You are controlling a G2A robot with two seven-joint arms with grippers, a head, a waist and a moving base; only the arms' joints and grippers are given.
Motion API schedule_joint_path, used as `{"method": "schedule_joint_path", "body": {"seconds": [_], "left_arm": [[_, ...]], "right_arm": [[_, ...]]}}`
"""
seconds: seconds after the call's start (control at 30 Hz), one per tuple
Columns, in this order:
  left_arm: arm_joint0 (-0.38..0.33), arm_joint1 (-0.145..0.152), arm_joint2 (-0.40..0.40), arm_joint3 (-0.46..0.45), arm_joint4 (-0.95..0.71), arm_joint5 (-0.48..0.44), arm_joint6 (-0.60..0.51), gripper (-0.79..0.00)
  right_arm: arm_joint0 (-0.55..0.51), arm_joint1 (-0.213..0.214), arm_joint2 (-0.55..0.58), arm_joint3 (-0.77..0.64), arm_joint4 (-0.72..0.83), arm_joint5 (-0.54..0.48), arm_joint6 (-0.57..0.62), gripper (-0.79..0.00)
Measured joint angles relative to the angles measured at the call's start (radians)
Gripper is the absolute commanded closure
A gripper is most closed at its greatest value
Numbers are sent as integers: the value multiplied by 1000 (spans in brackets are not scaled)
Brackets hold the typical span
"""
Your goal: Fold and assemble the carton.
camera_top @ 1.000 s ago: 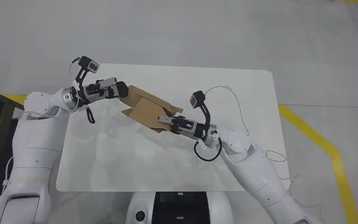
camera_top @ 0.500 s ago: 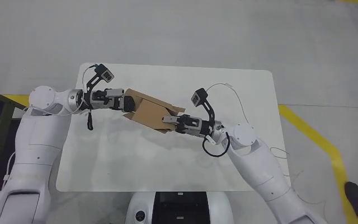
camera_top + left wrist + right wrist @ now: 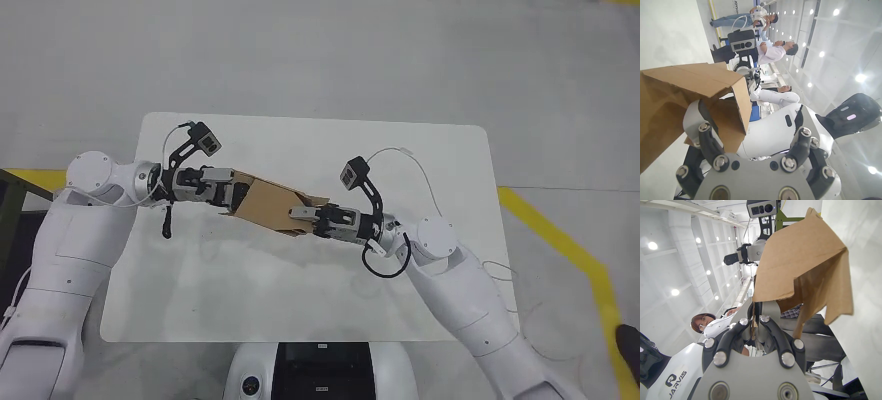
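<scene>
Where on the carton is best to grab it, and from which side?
Grip a flap edge at an open end, coming in endwise. The carton is a half-opened tube, and its thin single walls suit a pinch, as the right gripper clamped on one edge shows.

Bright ceiling spots (image 3: 860,77), slight glare, faint shadows, bowed wrist-view edges.

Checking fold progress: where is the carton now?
In the top view, the carton hangs over the table, between the left gripper and the right gripper clamping its flap.
</scene>
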Motion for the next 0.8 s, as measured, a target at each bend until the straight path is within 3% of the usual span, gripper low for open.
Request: {"method": "schedule_joint_path", "body": {"seconds": [0.3,0.37,0.5,0.8], "left_arm": [[-24,35,81,-21,-67,-1,0,-782],[-31,40,97,-14,-82,-11,0,-379],[-46,48,122,2,-112,-26,0,-3],[-75,63,180,25,-102,-56,0,0]], "right_arm": [[17,-7,-24,21,8,5,-1,0],[18,-8,-27,25,14,4,0,0],[18,-9,-28,34,21,-1,0,0],[17,-10,-29,35,27,2,-2,-9]]}}
